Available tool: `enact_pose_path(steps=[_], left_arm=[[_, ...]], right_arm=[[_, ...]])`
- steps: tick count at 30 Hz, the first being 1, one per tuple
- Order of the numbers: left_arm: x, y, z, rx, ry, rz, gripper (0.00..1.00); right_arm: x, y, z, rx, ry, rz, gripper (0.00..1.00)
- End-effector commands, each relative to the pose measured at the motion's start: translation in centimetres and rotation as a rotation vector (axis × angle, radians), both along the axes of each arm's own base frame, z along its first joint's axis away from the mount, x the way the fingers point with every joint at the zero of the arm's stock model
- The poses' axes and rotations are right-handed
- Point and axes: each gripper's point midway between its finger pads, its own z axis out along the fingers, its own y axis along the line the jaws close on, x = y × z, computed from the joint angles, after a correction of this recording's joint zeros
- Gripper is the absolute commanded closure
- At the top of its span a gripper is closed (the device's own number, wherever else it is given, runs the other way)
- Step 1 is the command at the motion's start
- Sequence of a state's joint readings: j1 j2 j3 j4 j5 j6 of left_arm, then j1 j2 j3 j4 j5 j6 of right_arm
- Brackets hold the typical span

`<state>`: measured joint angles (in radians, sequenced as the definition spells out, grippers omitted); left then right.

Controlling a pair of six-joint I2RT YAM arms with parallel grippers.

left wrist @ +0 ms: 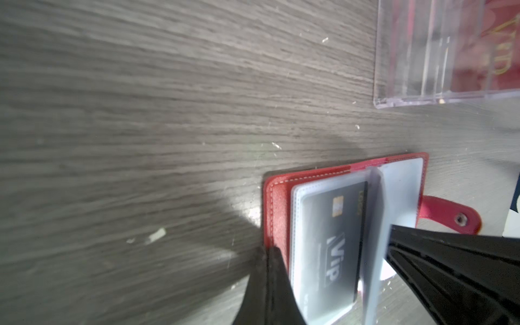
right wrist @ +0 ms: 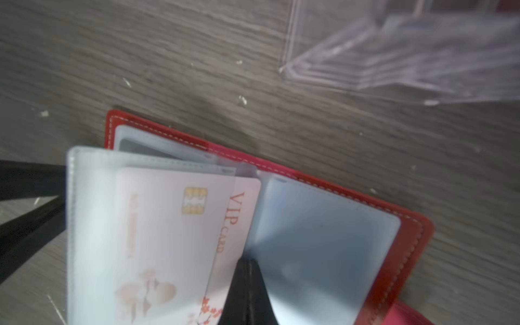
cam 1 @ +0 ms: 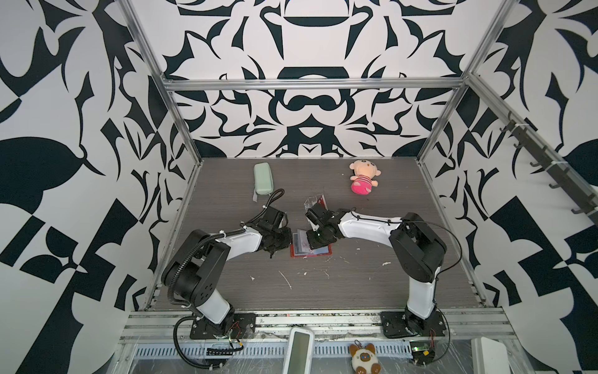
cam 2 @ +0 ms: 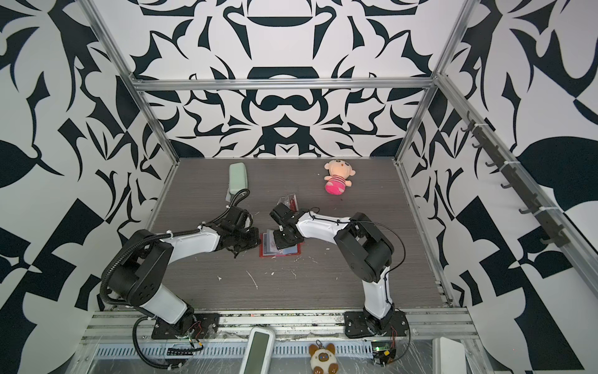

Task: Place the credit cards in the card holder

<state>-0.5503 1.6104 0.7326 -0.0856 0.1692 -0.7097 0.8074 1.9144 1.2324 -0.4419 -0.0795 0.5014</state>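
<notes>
Mid-table, open card holder [cam 1: 320, 252] spans left-right; right pincer [right wrist: 247, 263] pinches pale card [right wrist: 180, 225], left pincer [left wrist: 269, 253] closed

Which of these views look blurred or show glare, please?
Left wrist view: grey wood-grain table blurred, bright glare beside the red leather-like card holder; right wrist view: clear acrylic box smeared; both top views: sharp, evenly lit.

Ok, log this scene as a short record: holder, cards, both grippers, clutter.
card holder: lying open, red cover down
dark card: inside a sleeve
pale card: partly in a raised sleeve, one edge out
left gripper: shut, at the holder's cover edge
right gripper: shut, at the pale card's exposed edge
clear box: behind the holder, red card showing in it
clutter: green case, plush doll, farther back
</notes>
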Motion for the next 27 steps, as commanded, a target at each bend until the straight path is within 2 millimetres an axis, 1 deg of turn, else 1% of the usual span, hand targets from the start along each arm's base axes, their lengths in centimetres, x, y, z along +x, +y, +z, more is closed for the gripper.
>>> enact_pose_path(steps=[1,4,22,27], left_arm=[[-3.3,2.0,-3.5,0.095,0.138,0.000,1.00],[-3.3,2.0,-3.5,0.095,0.139,-0.001,1.00],[-3.4,1.8,-3.4,0.085,0.138,-0.004,1.00],[-3.3,1.6,-3.1,0.077,0.132,-0.010,1.00]], right_arm=[[-0.7,0.6,0.0,0.039,0.016,0.011,1.00],[-0.7,1.1,0.4,0.071,0.009,0.017,1.00],[-1.3,2.8,1.1,0.185,0.030,0.041,1.00],[-1.1,2.7,1.7,0.200,0.006,0.031,1.00]])
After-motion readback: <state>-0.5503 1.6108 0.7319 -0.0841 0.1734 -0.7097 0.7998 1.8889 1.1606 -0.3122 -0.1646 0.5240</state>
